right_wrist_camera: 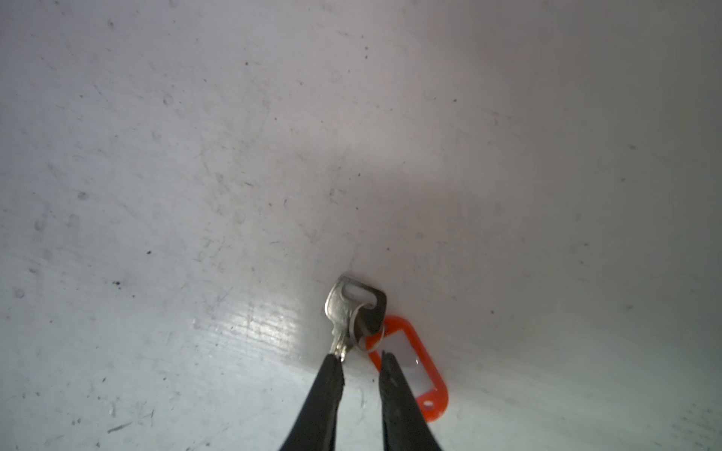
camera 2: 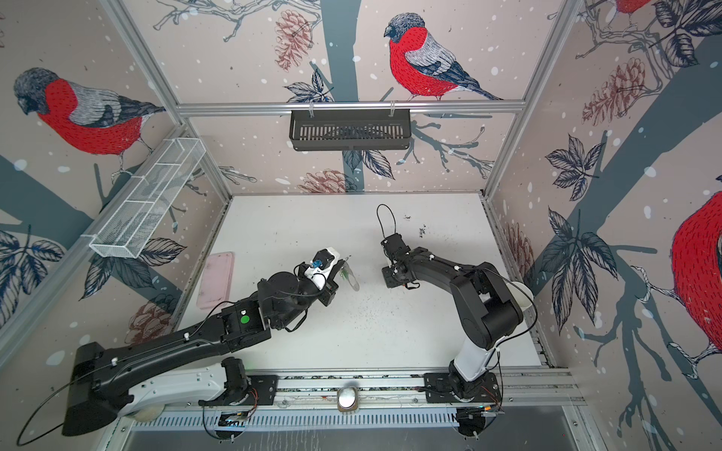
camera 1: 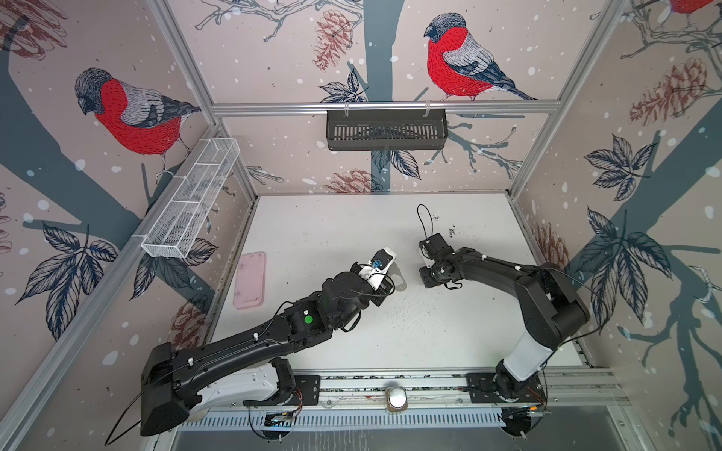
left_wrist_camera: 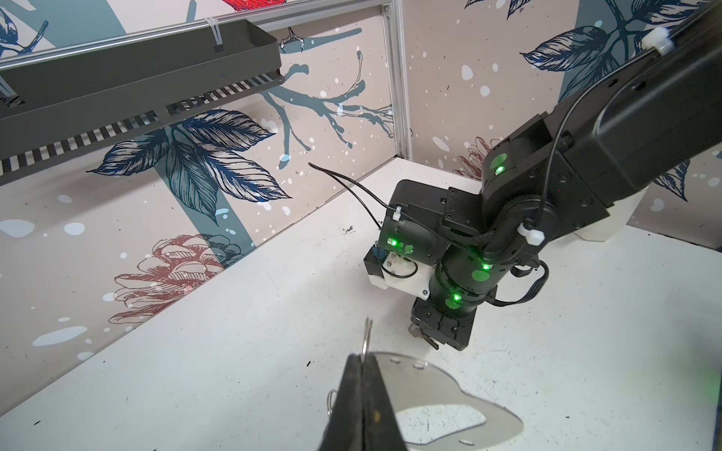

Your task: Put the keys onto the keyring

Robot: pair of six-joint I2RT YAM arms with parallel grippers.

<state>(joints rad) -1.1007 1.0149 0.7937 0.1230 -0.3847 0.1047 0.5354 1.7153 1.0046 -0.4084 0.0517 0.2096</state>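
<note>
The keyring (left_wrist_camera: 429, 386), a flat grey curved plate with an oval cutout, hangs from my left gripper (left_wrist_camera: 365, 361). That gripper is shut on one of the plate's small metal rings (left_wrist_camera: 367, 336). In a top view the plate (camera 2: 351, 279) shows beside the left gripper (camera 2: 336, 282), with a bit of green against it. A silver key (right_wrist_camera: 345, 308) with a red-orange tag (right_wrist_camera: 416, 373) lies on the white table. My right gripper (right_wrist_camera: 361, 357) points down over it, jaws slightly apart. One fingertip (right_wrist_camera: 335, 361) touches the key's blade, and nothing is clamped.
A pink case (camera 1: 250, 279) lies flat near the table's left edge. A black basket (camera 1: 386, 129) hangs on the back wall and a white mesh basket (camera 1: 191, 199) on the left wall. Both grippers work close together at mid-table.
</note>
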